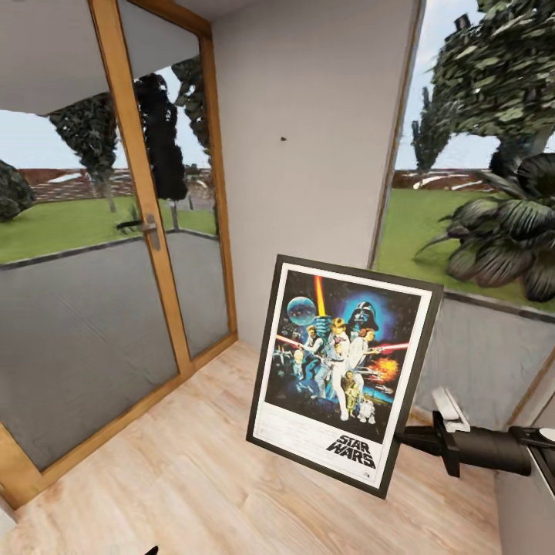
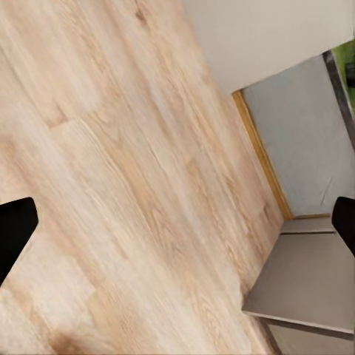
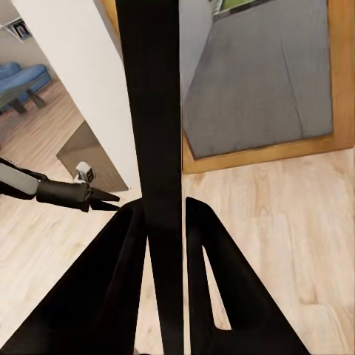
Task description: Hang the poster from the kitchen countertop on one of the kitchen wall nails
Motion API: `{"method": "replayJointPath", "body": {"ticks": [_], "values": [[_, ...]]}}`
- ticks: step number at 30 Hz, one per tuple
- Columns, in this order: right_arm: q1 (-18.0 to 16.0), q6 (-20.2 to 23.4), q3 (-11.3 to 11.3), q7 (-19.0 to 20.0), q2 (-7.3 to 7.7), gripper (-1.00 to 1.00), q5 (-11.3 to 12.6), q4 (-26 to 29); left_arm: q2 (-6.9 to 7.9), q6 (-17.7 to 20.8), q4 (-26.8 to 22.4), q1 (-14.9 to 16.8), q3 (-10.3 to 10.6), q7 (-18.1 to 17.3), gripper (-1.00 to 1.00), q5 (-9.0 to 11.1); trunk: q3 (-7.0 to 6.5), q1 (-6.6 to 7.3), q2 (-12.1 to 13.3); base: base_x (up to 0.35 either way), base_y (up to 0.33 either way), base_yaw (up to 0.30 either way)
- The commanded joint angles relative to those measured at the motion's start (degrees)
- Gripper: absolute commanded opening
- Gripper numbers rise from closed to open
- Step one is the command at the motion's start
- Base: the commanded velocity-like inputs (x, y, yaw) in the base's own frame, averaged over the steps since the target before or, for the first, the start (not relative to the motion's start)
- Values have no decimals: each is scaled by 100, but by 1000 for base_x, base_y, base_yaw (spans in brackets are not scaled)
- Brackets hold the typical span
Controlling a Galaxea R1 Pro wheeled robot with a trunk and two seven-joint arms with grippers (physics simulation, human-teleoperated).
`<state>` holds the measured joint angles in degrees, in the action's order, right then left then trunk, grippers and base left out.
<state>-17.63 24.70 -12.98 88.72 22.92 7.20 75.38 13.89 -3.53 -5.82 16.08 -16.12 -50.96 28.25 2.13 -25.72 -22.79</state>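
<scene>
Grey wall (image 1: 308, 116), nail (image 1: 283, 139) above poster (image 1: 339, 362), right tool (image 1: 402, 438) seemingly clamping.

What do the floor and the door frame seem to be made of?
The floor looks like pale wood planks with a matte finish: grain lines and plank seams show. The door frame looks like warmer, orange-toned wood, smooth and lightly glossy. Both are rendered, so laminate is possible.

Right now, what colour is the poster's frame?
Black, around a white inner border; the poster shows best in the head view.
</scene>
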Motion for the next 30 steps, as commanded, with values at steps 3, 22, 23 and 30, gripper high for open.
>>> {"method": "replayJointPath", "body": {"ticks": [3, 22, 23, 30], "values": [[-3, 79, -3, 31, 2, -100, 10, 4, 0, -35, 11, 9, -22, -15, 100, -30, 13, -6, -12, 237, 275, 287], [-3, 79, -3, 31, 2, -100, 15, -2, 0, -34, 11, 9, -22, -11, 100, -30, 13, -6, -12, 232, 287, 88], [-3, 79, -3, 31, 2, -100, 15, -4, 0, -34, 11, 9, -22, -11, 100, -30, 13, -6, -12, 230, 289, 0], [-3, 79, -3, 31, 2, -100, 16, -5, 0, -30, 11, 9, -21, -11, 100, -30, 12, -6, -12, 229, 289, -24]]}}
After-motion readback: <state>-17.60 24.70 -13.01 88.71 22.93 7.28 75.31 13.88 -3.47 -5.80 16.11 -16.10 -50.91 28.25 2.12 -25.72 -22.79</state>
